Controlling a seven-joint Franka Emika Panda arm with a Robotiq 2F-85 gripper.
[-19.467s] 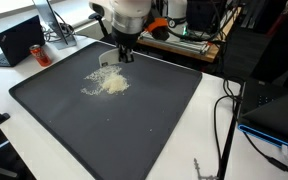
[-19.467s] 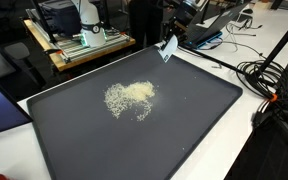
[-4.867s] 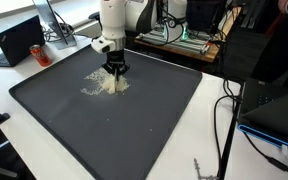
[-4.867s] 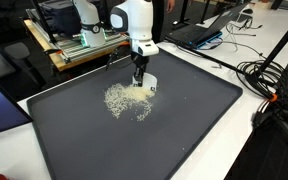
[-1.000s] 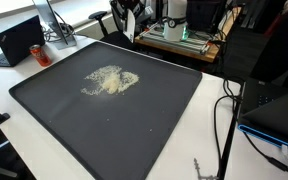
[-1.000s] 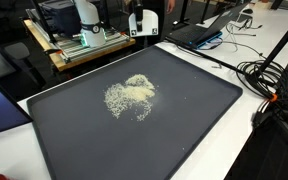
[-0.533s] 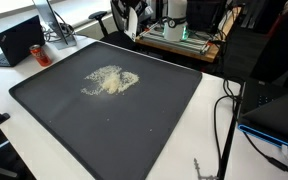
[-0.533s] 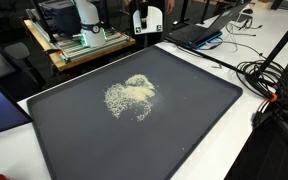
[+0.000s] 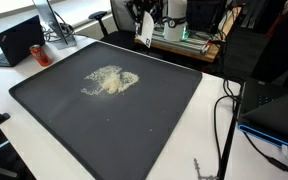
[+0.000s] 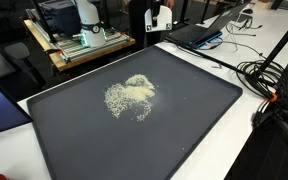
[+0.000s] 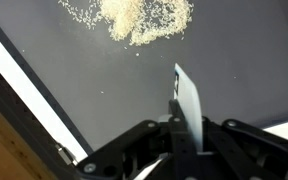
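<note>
Starting closest to the wrist camera, one pincer [image 11: 179, 128] is seen closed on a single thin pale card [image 11: 188, 98], which is held edge-on between the two fingers and points out over the mat. Beyond the card, one large dark mat [image 11: 104, 75] is spread. On it lies one loose heap [image 11: 134, 15] of pale grains, possibly rice, well apart from the card's tip; a few stray grains are scattered round it. In both exterior views the heap [image 9: 110, 80] [image 10: 132, 95] is seen near the middle of the mat [image 9: 154, 130] [image 10: 189, 130], which is carried by one white bench [image 9: 212, 130]. The pincer [image 9: 144, 28] [image 10: 156, 14] is raised near the mat's far edge, clear of its surface. One black laptop [image 9: 19, 40] is stood open on the bench beside the mat.
</note>
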